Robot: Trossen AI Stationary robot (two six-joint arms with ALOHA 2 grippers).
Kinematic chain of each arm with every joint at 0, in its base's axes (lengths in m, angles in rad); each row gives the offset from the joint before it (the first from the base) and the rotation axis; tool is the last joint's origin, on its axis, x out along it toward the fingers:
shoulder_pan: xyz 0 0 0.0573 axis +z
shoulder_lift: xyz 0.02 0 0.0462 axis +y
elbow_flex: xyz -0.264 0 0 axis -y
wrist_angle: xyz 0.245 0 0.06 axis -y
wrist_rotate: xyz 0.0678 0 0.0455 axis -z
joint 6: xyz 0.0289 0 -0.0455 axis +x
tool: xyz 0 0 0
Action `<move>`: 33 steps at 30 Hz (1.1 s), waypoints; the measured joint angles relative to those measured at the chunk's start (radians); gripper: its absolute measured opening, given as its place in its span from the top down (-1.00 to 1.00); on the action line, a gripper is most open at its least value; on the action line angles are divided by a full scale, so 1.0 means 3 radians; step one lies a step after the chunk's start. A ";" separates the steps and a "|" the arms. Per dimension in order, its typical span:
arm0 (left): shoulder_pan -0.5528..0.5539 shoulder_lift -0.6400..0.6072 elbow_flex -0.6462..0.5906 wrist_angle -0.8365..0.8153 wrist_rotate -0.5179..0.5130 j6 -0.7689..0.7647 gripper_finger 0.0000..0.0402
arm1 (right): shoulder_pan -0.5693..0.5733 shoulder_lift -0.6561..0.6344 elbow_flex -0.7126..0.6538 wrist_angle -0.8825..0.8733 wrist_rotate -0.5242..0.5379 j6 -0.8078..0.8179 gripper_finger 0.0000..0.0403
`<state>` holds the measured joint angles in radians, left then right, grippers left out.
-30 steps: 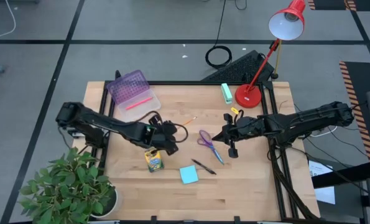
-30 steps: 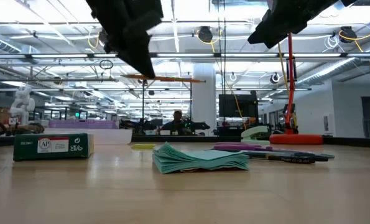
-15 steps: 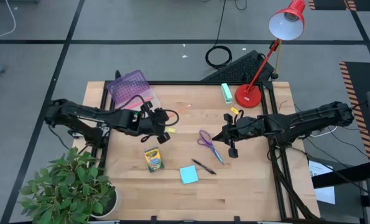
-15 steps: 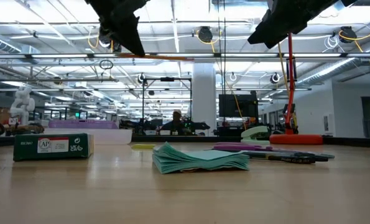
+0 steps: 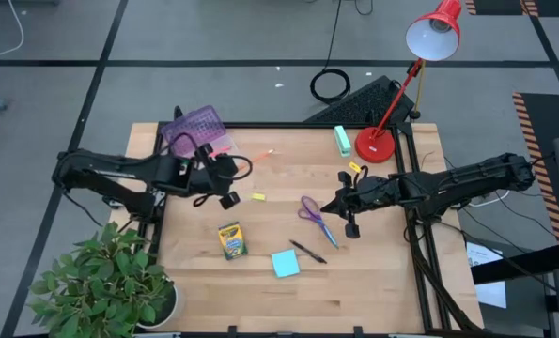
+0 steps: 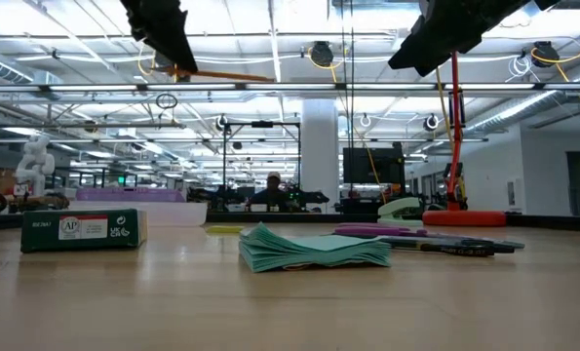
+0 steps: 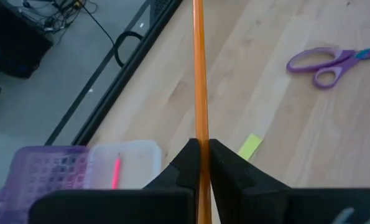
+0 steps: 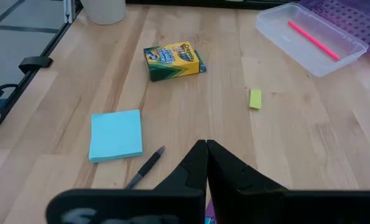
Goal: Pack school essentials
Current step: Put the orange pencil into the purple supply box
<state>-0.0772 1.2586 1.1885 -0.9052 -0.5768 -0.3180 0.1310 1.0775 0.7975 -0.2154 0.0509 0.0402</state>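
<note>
- Pencil-packing step, I'd say: left gripper is pinched tight on the orange pencil, up in the air near the clear pencil case holding the pink pen.
- Next up is probably lining the pencil over the case and letting go.
- Right gripper hangs closed, empty, over the purple-handled scissors.

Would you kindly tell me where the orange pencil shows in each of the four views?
High view: orange pencil beside the purple case, held by the left gripper.
Low view: pencil high up, held level.
Left wrist view: pencil upright between the jaws.
Right wrist view: not in it.
Shared landmark: yellow eraser.
</note>
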 joint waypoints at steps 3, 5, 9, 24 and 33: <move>0.0012 -0.0097 0.0000 -0.0130 -0.0021 0.0008 0.87 | -0.0001 0.0000 0.0001 0.0000 0.0000 0.0000 1.00; 0.0036 -0.0149 0.0000 -0.0198 -0.0058 0.0006 0.87 | 0.0000 0.0000 0.0001 -0.0001 -0.0001 0.0000 1.00; 0.0101 -0.0251 -0.0001 -0.0339 -0.0093 -0.0001 0.87 | 0.0000 0.0000 0.0001 -0.0001 -0.0001 0.0000 1.00; 0.0469 -0.0500 -0.0163 -0.0748 -0.0178 -0.0018 0.87 | 0.0000 0.0000 0.0001 -0.0003 -0.0002 0.0001 1.00; 0.0821 -0.0564 -0.0739 -0.0745 -0.0076 -0.0081 0.87 | 0.0000 0.0000 0.0001 0.0000 -0.0001 0.0001 1.00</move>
<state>0.1692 1.0893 0.9668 -1.1287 -0.5997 -0.3422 0.1310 1.0775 0.7977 -0.2155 0.0505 0.0405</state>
